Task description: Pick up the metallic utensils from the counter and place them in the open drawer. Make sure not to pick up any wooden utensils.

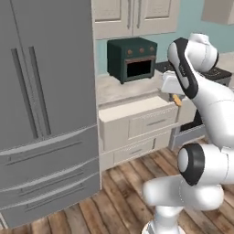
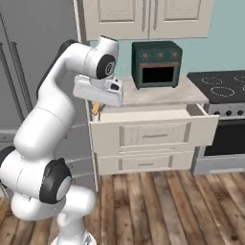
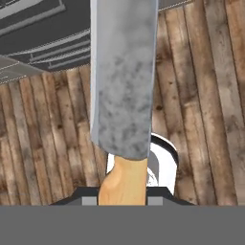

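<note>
My gripper (image 3: 122, 201) is shut on the knife (image 3: 123, 76). Its orange-tan handle sits between the fingers and the mottled grey blade points away from the hand. From the base views, the gripper (image 1: 175, 98) (image 2: 97, 107) hangs over the floor, out in front of the open drawer (image 1: 137, 123) (image 2: 153, 134). The handle tip pokes out under the white hand. The cream drawer is pulled out below the beige counter (image 1: 116, 87) (image 2: 158, 96). The wooden utensils are out of view.
A dark green toaster oven (image 1: 132, 58) (image 2: 157, 63) stands on the counter at the back. The grey fridge (image 1: 45, 114) rises left of the drawers, and the black stove (image 2: 220, 86) is to their right. Wooden floor lies below the hand.
</note>
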